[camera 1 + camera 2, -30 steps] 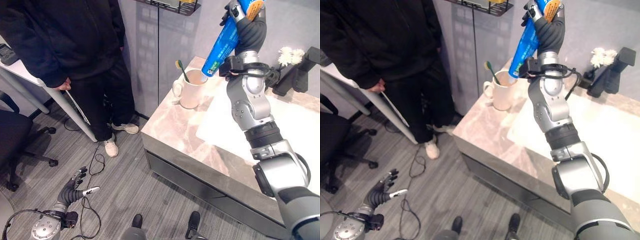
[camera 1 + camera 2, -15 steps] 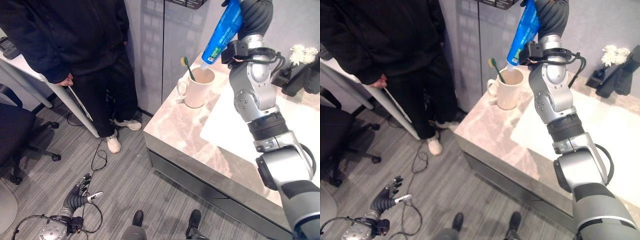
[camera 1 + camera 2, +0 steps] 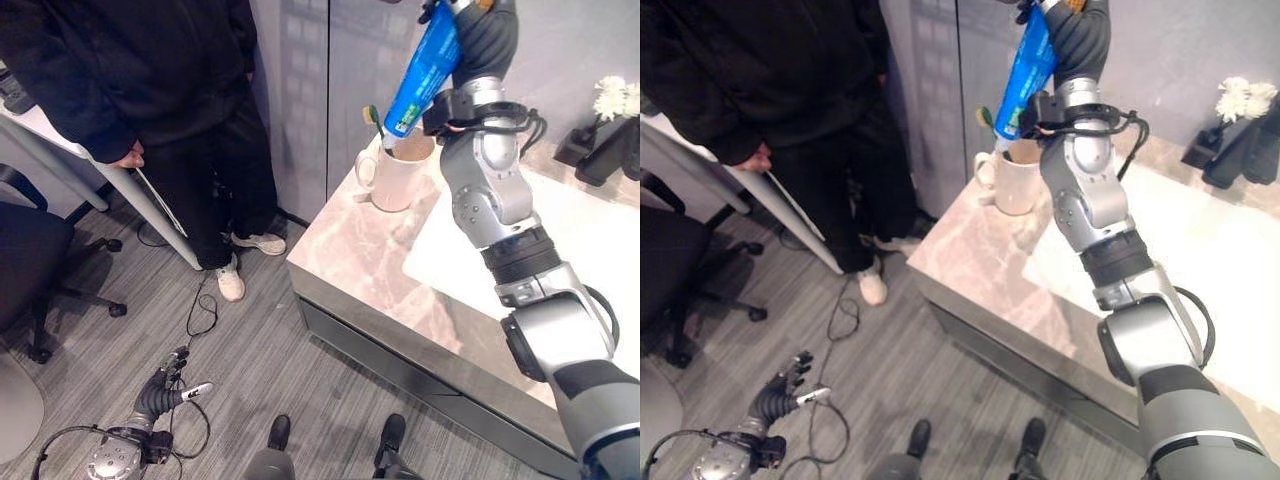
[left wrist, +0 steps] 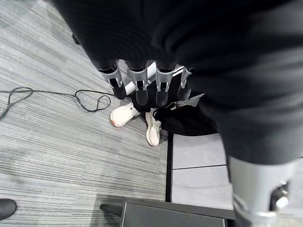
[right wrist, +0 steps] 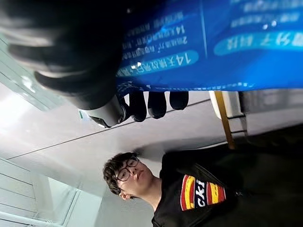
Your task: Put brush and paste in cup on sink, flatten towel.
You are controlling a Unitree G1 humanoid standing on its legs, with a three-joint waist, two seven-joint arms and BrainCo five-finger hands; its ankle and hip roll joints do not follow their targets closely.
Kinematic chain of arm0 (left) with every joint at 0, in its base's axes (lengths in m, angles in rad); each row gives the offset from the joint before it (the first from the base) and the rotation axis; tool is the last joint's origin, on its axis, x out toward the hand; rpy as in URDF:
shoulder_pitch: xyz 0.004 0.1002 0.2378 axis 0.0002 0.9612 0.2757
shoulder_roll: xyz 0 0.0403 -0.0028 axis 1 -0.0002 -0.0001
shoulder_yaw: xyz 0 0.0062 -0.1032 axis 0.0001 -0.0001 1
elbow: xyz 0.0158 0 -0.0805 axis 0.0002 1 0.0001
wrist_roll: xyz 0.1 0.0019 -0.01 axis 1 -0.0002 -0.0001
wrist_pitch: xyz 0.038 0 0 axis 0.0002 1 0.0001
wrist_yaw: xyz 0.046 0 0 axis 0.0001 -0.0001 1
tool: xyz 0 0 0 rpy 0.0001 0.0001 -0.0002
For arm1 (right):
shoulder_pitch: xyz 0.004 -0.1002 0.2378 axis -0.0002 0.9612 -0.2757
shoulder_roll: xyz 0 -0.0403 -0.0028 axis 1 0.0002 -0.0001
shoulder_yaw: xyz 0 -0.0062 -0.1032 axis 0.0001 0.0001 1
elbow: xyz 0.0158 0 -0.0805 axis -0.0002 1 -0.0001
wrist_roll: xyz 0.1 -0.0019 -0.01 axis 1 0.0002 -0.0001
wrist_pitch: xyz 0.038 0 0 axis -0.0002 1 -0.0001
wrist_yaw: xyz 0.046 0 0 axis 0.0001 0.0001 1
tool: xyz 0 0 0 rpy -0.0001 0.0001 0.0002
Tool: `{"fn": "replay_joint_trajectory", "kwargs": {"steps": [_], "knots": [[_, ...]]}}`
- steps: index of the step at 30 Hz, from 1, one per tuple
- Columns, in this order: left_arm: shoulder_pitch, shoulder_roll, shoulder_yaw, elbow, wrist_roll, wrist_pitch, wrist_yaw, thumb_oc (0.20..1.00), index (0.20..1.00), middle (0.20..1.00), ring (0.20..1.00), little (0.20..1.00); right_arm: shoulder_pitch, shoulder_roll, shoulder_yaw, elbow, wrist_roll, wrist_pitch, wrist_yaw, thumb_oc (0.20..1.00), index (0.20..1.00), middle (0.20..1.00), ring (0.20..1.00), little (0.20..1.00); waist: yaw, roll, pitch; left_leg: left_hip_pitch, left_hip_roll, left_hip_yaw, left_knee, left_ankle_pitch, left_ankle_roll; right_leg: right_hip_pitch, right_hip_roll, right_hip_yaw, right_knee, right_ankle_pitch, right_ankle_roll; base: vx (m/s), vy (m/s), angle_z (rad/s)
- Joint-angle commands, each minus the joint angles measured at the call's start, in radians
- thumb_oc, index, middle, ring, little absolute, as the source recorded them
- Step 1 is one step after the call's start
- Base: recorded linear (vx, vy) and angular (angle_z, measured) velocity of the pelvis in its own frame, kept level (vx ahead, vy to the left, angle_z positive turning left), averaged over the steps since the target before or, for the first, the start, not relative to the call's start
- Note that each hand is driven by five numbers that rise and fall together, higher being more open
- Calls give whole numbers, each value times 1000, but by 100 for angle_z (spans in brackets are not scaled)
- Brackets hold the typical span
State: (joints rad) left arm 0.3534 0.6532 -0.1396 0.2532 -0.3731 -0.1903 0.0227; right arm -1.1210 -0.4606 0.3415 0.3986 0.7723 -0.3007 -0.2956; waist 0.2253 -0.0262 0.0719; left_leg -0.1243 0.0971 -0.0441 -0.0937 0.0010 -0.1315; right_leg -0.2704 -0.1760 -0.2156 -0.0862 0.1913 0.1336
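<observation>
One paste [image 3: 424,68] tube tilted cap-down over the cup [image 3: 402,178], clasped in the right hand [image 3: 484,28], brush [image 3: 377,123] in cup, cup near the surface [image 3: 360,250] corner, left hand [image 3: 165,392] relaxed low over floor [image 3: 250,360], person [image 3: 150,90] close by.

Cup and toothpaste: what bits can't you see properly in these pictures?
- Inside of the cup: left eye view, the toothpaste tube and right hand cover its mouth, so whether the cap is in cannot be told.
- Toothbrush: just its head pokes out; the cup hides the handle.
- Tube's top end: cut off by the picture's edge.
- Towel: cannot be made out.
- Left hand: low by the floor, small.
</observation>
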Motion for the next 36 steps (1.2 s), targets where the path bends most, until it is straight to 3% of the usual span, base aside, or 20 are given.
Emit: {"fn": "replay_joint_trajectory", "kwargs": {"steps": [1,19,20,22,36], "knots": [[-11,49,3,-35,10,-27,20,1000,1000,1000,1000,1000,-119,-37,-4,-36,3,-52,16,200,200,200,200,200,6,-47,-16,-24,-83,0,6,21,80,19,-52,80,-1,25,65,0,0,0],[-4,11,13,-13,-12,-35,35,1000,1000,1000,1000,1000,-132,-60,-2,-44,-42,-71,-3,200,200,200,200,200,-12,-58,-8,-17,-80,21,6,13,80,13,-46,103,-1,23,63,0,1,-1],[-72,6,4,58,-4,-29,72,1000,1000,1000,1000,1000,-118,-39,-5,-53,-54,-81,0,200,200,200,200,200,-28,-59,-9,-16,-78,25,6,14,79,10,-44,108,-1,24,62,0,0,0],[-107,-3,-50,28,36,-48,72,1000,1000,1000,1000,1000,-138,30,-2,27,-84,-70,-48,200,200,200,200,200,-33,-58,-4,-16,-77,34,6,13,78,4,-40,118,-1,23,62,7,19,-18],[-120,-7,-46,27,15,-40,64,1000,1000,1000,1000,1000,-149,54,16,49,-139,-37,-55,200,200,200,200,200,-33,-61,3,-32,-76,27,6,17,77,-10,-39,120,-1,24,61,0,0,-1]]}}
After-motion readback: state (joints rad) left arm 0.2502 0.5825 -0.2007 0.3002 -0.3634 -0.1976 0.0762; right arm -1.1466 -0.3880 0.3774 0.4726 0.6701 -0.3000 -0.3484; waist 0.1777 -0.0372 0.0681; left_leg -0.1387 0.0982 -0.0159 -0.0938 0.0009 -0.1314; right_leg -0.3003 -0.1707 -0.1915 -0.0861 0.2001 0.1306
